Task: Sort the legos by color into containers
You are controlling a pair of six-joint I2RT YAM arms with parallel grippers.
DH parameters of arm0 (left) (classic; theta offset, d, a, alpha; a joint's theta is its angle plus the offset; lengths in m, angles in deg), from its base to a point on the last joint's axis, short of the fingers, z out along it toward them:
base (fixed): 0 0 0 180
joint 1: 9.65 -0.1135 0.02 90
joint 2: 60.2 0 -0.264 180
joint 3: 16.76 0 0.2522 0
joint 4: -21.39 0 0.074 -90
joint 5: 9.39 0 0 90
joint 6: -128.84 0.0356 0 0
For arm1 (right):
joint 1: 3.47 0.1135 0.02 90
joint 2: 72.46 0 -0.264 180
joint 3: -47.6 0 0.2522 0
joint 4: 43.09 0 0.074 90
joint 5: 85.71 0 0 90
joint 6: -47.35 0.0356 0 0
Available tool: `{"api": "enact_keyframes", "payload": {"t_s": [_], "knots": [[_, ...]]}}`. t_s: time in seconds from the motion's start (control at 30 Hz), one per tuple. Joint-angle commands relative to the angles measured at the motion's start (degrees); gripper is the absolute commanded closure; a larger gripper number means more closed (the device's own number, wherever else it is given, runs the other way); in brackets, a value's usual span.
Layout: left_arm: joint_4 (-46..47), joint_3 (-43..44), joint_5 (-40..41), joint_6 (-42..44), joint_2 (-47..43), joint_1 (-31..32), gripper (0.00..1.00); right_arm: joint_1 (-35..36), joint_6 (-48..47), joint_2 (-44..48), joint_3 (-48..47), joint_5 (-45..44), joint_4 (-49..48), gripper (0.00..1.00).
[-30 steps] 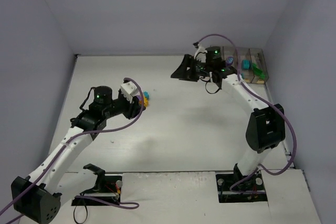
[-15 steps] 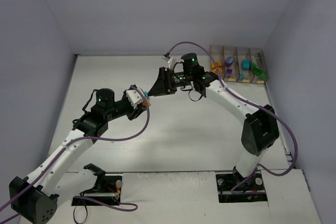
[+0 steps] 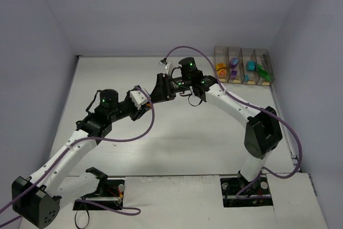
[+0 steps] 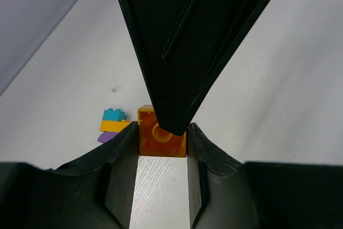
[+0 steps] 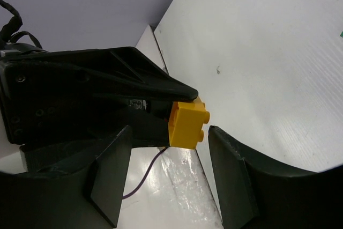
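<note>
A: Where does the yellow brick (image 5: 187, 123) lie?
B: Clamped in the left pincer (image 4: 162, 142) above the middle of the surface (image 3: 187, 143), right between the right pincer's (image 5: 170, 132) half-spread fingers. The containers (image 3: 241, 53) stand far right.

"Where did the top camera sit?"

"High above the near edge of the table (image 3: 177, 148), facing down and away, taking in all of it."

"And the wrist ones?"

"Very close, each looking out past its own jaws. The one on the left gripper (image 4: 161, 139) faced far and right, and the one on the right gripper (image 5: 170, 130) faced left. Both shared the yellow brick (image 5: 186, 117)."
</note>
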State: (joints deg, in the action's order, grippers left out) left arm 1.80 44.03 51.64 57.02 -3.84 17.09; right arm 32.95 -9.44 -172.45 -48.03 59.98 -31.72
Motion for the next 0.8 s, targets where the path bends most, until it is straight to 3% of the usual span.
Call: {"api": "enact_keyframes", "payload": {"t_s": [0.0, 0.37, 0.43, 0.5, 0.6, 0.63, 0.67, 0.77], "knots": [[4.86, 2.37, -0.3, 0.64, -1.16, 0.24, 0.93, 0.58, -0.16, 0.32, -0.58, -0.13, -3.06, 0.45], [4.86, 1.32, -0.21, 0.11, -2.66, 1.38, 0.93, 1.19, -0.6, -0.74, 0.13, -0.57, -3.06, 0.54], [4.86, 1.31, -0.12, 0.11, -2.31, 1.64, 0.93, 1.28, -0.6, -0.91, 0.04, -0.49, -3.14, 0.59], [4.86, 1.31, 0.05, 0.11, -1.96, 1.82, 0.93, 1.28, -0.61, -1.0, -0.05, -0.49, -3.14, 0.73], [4.86, 1.23, 0.93, -0.85, -1.6, 1.91, 0.81, 1.11, -1.13, -0.74, -0.14, -1.27, -3.06, 0.96], [7.12, 1.14, 1.37, -1.29, -1.52, 1.91, 0.74, 0.76, -1.13, -0.65, -0.05, -1.54, -3.06, 0.99], [7.58, 0.79, 3.11, -2.08, -1.43, 1.82, 0.56, 0.49, -1.31, -0.65, 0.13, -1.8, -2.97, 1.0], [9.16, 0.26, 5.5, -6.47, -0.64, 1.82, 0.32, -2.49, -3.06, -0.39, 0.39, -3.99, -2.62, 1.0]]}}
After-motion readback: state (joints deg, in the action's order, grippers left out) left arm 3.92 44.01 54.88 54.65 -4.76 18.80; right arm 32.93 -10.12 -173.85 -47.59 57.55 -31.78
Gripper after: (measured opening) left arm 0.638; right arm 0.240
